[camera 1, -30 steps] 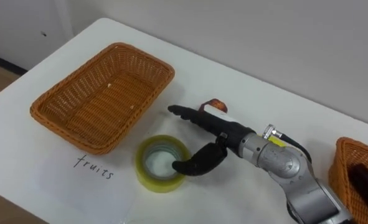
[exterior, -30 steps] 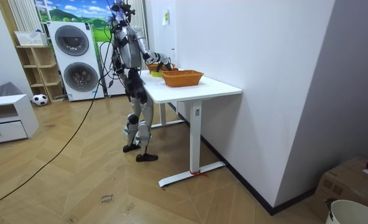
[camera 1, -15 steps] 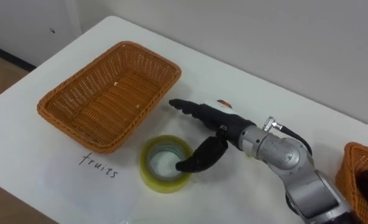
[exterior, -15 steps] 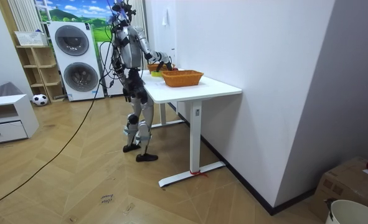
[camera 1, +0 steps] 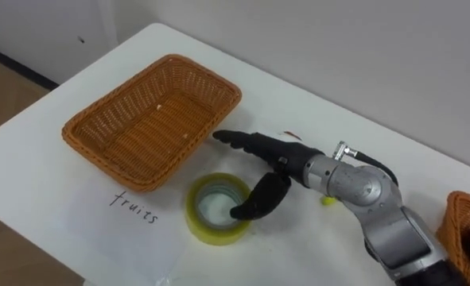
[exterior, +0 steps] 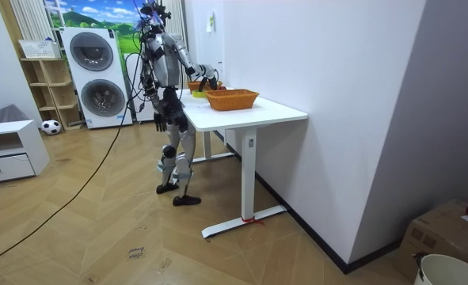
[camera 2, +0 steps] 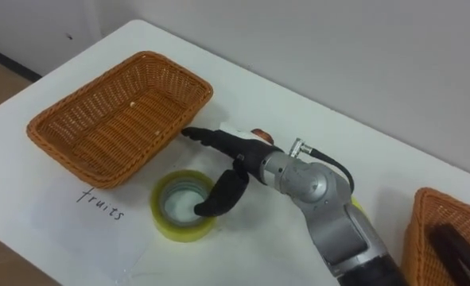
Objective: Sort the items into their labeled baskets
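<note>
- The robot stands at the white desk point(camera 1: 52, 171), its right arm reaching out over the top.
- The right hand point(camera 1: 276, 156) hovers low between the two baskets. Its fingers point(camera 1: 233, 141) are straight and close together, pointing at the near corner of the left basket, and the thumb is spread downward — nothing is pinched.
- The thumb tip sits at the inner rim of the yellow roll of tape point(camera 1: 216, 210); whether it touches cannot be told.
- The roll of tape lies flat on the desk, just beside the front corner of the left basket point(camera 1: 99, 141).
- The left basket is wicker, and the handwritten word "fruits" point(camera 1: 135, 209) is on the desk in front of it.
- A small reddish thing point(camera 2: 258, 133) rests on the desk just behind the hand, mostly hidden by it.
- A small yellow-green thing point(camera 1: 328, 200) peeks out under the wrist.
- A second wicker basket point(camera 2: 419, 230) stands well apart at the right edge, with a dark thing point(camera 2: 457, 246) lying in it.
- The left hand point(exterior: 161, 121) hangs by the hip in the room view — too small to read its fingers.
</note>
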